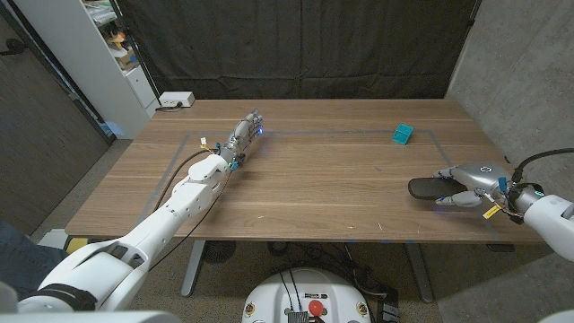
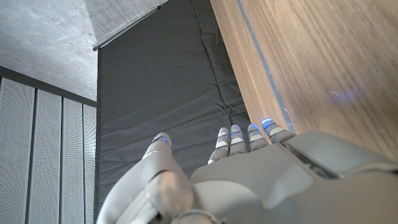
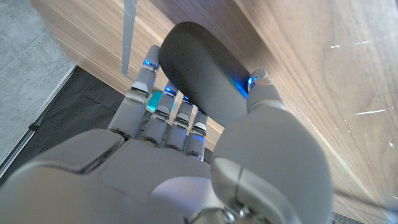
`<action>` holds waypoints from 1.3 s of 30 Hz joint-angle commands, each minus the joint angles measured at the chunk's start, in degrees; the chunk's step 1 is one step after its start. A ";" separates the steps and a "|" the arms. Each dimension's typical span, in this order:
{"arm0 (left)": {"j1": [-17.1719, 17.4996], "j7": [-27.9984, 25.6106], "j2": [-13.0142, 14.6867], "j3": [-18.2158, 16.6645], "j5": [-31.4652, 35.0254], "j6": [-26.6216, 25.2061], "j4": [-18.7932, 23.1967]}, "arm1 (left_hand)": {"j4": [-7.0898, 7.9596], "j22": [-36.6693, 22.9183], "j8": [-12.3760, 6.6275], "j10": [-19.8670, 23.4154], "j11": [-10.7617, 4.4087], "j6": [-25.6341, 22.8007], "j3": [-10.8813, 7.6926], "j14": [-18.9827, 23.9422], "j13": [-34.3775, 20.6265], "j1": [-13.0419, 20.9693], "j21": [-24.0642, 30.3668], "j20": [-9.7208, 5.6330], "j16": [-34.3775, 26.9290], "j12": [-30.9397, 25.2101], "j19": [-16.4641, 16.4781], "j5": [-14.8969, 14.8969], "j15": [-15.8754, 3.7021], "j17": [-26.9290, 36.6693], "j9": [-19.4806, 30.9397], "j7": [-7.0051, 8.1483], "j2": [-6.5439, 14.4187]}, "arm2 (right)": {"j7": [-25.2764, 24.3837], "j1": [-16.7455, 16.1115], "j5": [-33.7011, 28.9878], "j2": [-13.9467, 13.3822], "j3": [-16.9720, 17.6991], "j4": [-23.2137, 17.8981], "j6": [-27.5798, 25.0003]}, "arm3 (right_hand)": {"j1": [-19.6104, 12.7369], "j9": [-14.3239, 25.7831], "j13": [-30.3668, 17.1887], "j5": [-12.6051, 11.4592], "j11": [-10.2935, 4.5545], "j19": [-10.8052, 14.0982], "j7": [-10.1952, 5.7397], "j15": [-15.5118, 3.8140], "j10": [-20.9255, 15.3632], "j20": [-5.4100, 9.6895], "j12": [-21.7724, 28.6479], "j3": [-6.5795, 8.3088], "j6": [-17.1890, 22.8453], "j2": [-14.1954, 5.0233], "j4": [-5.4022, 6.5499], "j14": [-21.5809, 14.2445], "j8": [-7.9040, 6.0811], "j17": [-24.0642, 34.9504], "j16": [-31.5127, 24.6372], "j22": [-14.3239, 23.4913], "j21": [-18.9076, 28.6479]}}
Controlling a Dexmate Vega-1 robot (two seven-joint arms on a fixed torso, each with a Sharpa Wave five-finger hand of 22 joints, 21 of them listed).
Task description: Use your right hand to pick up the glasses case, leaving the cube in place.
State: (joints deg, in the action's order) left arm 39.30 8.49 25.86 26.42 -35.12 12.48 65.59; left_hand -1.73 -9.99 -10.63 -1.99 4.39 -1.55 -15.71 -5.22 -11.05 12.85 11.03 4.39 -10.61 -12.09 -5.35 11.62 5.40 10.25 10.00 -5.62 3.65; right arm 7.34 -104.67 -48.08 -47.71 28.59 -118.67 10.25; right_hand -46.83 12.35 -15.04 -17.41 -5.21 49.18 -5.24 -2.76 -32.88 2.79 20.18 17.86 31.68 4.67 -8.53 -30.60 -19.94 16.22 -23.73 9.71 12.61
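Observation:
The dark grey glasses case (image 1: 429, 187) is held just above the table's right side, near the front edge. My right hand (image 1: 475, 187) is wrapped around its right end, thumb on one side and fingers on the other. In the right wrist view the glasses case (image 3: 205, 78) sits between my fingers (image 3: 168, 115) and thumb. The small teal cube (image 1: 402, 135) stands farther back on the table, apart from the case; a bit of the cube (image 3: 153, 100) shows between my fingers. My left hand (image 1: 244, 136) stretches over the table's far left part, holding nothing, fingers straight (image 2: 239, 138).
A white box (image 1: 177, 100) with a cable sits at the table's back left corner. White shelves (image 1: 108, 45) stand behind it. A dark curtain hangs behind the table, a concrete wall on the right. A grey taped line (image 1: 314, 133) frames the work area.

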 commanded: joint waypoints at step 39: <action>-1.43 2.80 -0.84 -0.62 -1.12 1.99 -3.79 | -0.47 -0.34 -0.12 0.04 0.15 -0.20 -0.19 -0.27 -0.18 -0.02 0.29 0.05 -0.19 -0.03 -0.67 -0.37 0.00 0.31 0.18 -0.22 0.81 | 15.25 7.51 0.98 9.30 9.13 -11.33 4.40 | -6.62 0.24 0.05 1.70 -0.11 0.37 -3.63 -6.27 -4.32 0.25 0.65 -0.51 9.37 -7.10 0.43 -1.35 -1.64 -0.73 0.61 0.26 -0.51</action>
State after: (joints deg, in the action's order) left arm 38.65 10.46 25.37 25.98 -36.03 13.98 63.38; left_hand -1.73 -9.99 -10.63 -1.99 4.39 -1.54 -15.71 -5.22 -11.05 12.55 11.03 4.71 -10.61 -12.09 -5.67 11.62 5.40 10.25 10.00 -5.62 3.94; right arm 20.11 -98.89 -47.23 -40.13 36.51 -127.96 14.11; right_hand -46.71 12.39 -14.89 -15.82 -5.22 49.18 -3.15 -3.08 -36.55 2.77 20.63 17.15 34.13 4.56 -8.45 -31.34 -21.23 15.42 -23.23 9.72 12.29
